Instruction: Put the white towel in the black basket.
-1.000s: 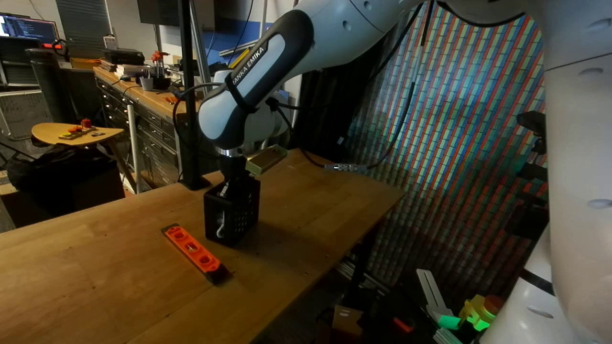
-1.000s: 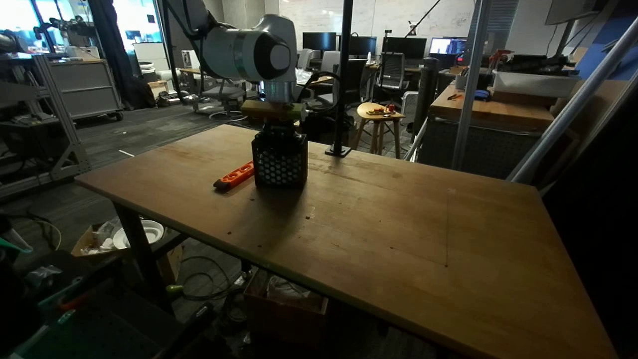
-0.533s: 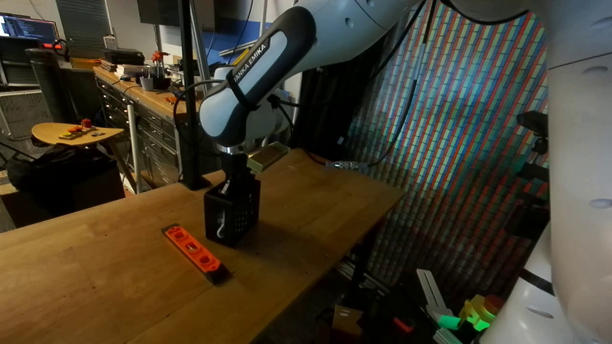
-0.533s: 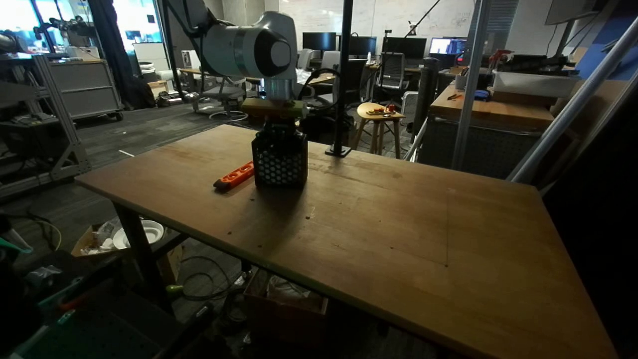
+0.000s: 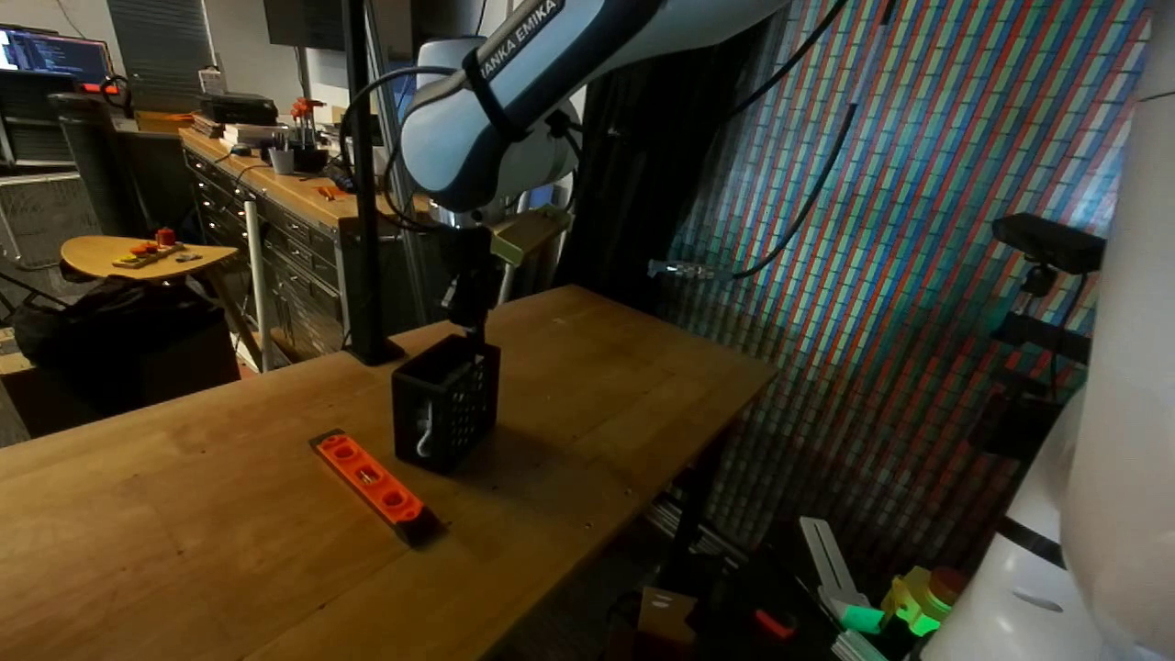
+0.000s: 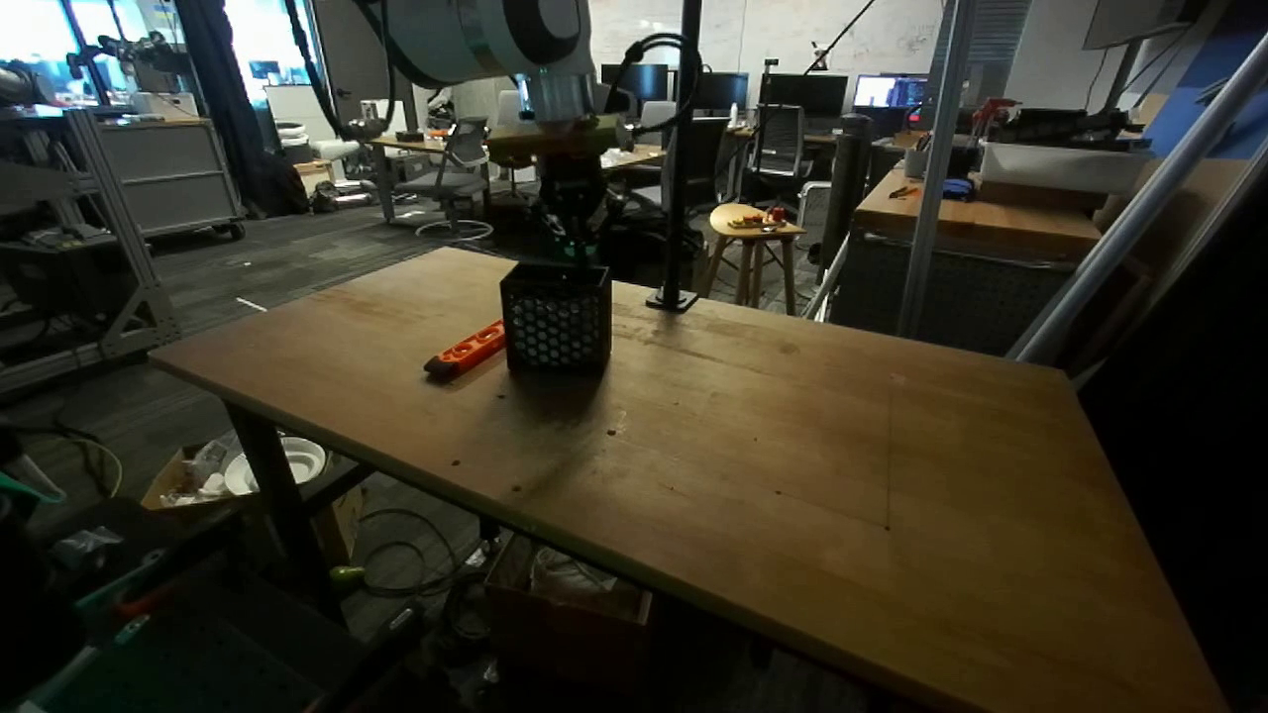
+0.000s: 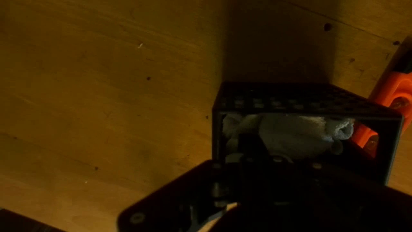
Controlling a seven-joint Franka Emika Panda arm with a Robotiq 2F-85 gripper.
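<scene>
The white towel (image 7: pixel 289 133) lies bunched and folded inside the black basket (image 7: pixel 305 96) in the wrist view. A pale bit of the towel (image 5: pixel 424 433) shows through the basket's side opening in an exterior view. Upright on the wooden table stands the black basket (image 5: pixel 448 408), its honeycomb wall (image 6: pixel 558 322) facing the camera in an exterior view. My gripper (image 5: pixel 475 332) points down over the basket's rim, its fingers together and no cloth hanging from them. Dark fingers (image 7: pixel 252 145) cover part of the towel in the wrist view; whether the tips touch it cannot be told there.
A flat red-orange level (image 5: pixel 372 482) lies on the table close beside the basket, and shows at the right edge of the wrist view. A black post (image 6: pixel 679 198) rises from the table's far edge. The wooden tabletop (image 6: pixel 792 446) stretches away from the basket.
My gripper has risen up out of the basket, with the arm lifting above it. Basket and level have stayed where they were.
</scene>
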